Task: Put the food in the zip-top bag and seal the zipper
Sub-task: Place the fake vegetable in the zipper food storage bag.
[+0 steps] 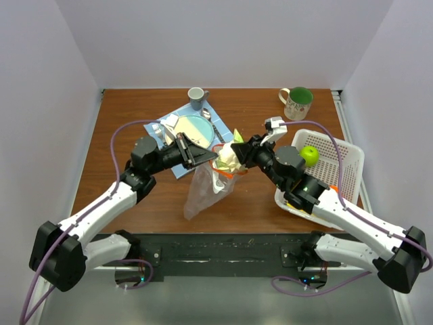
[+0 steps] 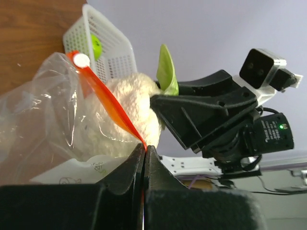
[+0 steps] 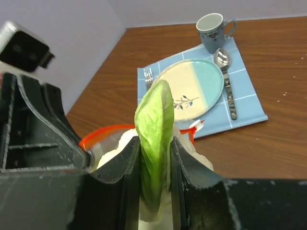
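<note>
The clear zip-top bag hangs above the table's middle. My left gripper is shut on the orange-red zipper at its mouth and holds it up. A pale green leafy piece with a whitish body sits at the bag's open mouth, and my right gripper is shut on its leaf. In the top view the two grippers meet over the bag, left gripper beside right gripper. A green apple lies in the white basket on the right.
Behind the bag, a cream-and-blue plate lies on a blue cloth with a fork and a spoon. A grey cup stands at the back and a mug with a green inside at the back right.
</note>
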{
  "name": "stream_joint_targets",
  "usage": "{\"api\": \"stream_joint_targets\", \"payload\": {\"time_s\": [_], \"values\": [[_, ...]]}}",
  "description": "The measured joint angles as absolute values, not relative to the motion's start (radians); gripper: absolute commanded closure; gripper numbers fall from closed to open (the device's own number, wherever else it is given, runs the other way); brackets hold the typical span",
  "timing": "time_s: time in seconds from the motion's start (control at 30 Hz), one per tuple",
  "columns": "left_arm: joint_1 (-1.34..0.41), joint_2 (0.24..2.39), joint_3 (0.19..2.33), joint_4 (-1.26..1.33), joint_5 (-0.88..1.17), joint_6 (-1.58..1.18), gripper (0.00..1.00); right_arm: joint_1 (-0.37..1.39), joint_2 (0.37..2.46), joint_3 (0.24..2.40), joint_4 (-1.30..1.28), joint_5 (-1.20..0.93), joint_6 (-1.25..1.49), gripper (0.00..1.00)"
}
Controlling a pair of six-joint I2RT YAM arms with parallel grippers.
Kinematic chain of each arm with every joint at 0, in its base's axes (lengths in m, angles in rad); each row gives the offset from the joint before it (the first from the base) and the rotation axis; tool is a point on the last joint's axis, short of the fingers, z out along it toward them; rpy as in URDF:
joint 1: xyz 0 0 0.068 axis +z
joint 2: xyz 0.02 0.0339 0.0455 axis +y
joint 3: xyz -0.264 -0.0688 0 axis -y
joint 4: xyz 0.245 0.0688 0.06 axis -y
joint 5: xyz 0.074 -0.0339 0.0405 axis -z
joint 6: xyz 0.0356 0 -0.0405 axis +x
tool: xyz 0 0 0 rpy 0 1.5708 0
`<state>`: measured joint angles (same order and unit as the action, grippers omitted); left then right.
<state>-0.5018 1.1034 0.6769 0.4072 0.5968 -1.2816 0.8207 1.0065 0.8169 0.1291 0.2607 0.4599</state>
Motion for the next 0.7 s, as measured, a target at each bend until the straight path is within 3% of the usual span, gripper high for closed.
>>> {"api": "stream_joint_targets", "payload": {"time_s": [0.4,0.7], "values": [[-0.497,1.163,0.834,0.148,0.550,-1.000,1.00,0.838,1.093,0.913,0.027,0.135,0.353,1.00],[-0.487,1.155,0.828,0.183,0.607,-1.013,1.00,0.883,1.303,1.045,-0.068,0.369,0.471,1.00]]}}
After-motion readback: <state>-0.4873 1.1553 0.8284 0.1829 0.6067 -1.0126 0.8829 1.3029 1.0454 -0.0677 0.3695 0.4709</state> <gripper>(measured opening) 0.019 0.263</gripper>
